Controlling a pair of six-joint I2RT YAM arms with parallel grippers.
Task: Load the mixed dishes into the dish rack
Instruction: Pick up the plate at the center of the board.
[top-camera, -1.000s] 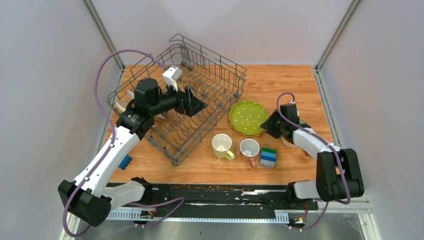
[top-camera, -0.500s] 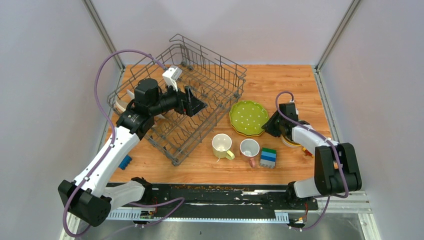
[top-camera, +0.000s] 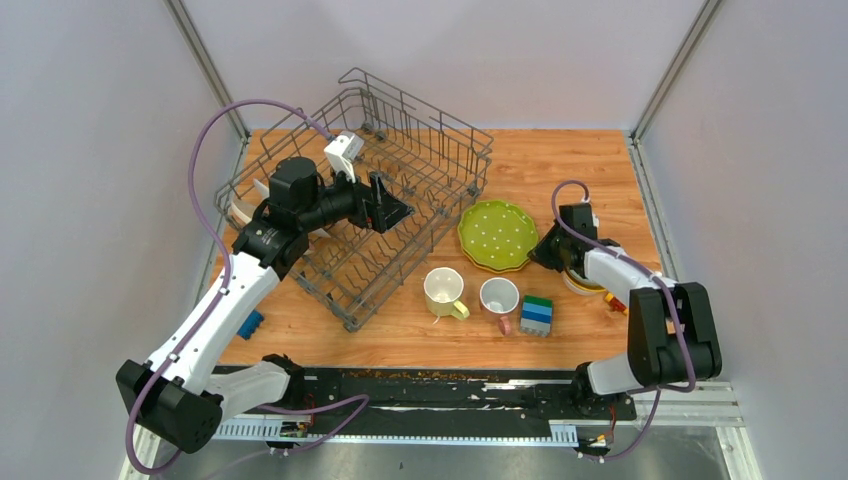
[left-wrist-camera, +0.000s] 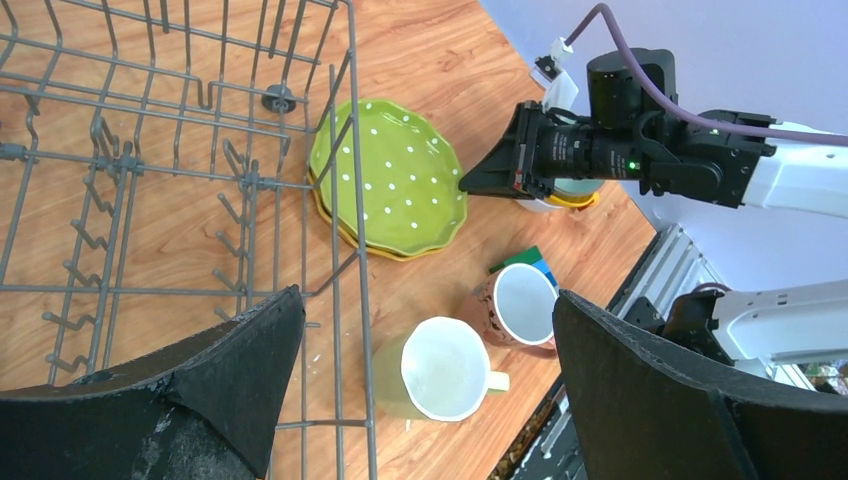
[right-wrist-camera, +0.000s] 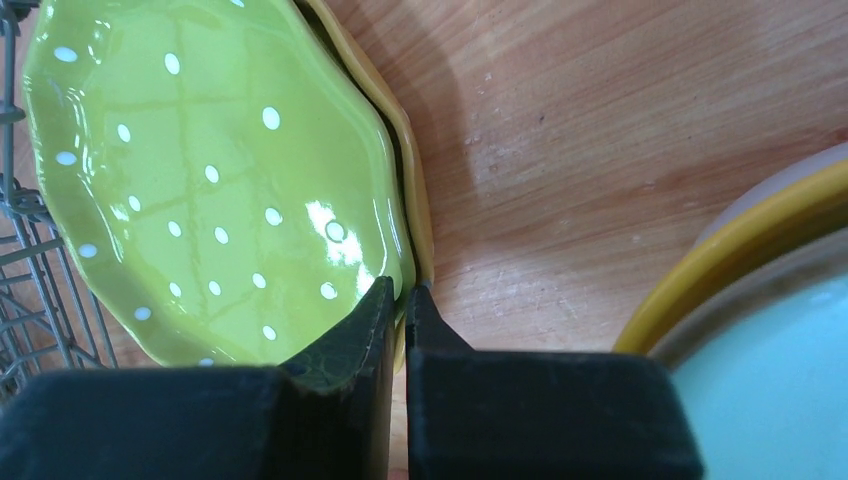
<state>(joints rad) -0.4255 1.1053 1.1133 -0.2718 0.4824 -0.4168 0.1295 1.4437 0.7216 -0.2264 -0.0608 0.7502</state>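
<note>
The dish rack (top-camera: 400, 190) (left-wrist-camera: 150, 180) sits tilted at the back left, with plates (top-camera: 245, 210) at its left end. My left gripper (top-camera: 390, 212) (left-wrist-camera: 428, 300) hangs open over the rack's near side, holding nothing. A scalloped green dotted plate (top-camera: 496, 235) (right-wrist-camera: 210, 170) lies on a yellow plate (right-wrist-camera: 415, 200) beside the rack. My right gripper (top-camera: 541, 252) (right-wrist-camera: 403, 290) is shut on the green plate's right rim. A pale yellow mug (top-camera: 442, 291) (left-wrist-camera: 445, 367) and a white pink-handled mug (top-camera: 499, 297) (left-wrist-camera: 525, 305) stand upright in front. Stacked yellow-orange and pale green bowls (top-camera: 580, 283) (right-wrist-camera: 740, 250) sit under my right arm.
Stacked green-blue toy blocks (top-camera: 537, 314) stand right of the white mug. A small blue object (top-camera: 250, 324) lies by the table's left front edge. A small red-yellow item (top-camera: 614, 301) lies near the bowls. Grey walls close in both sides.
My right gripper's jaws have closed onto the green plate's rim, and the right arm's elbow has drawn in slightly. The left arm has not moved.
</note>
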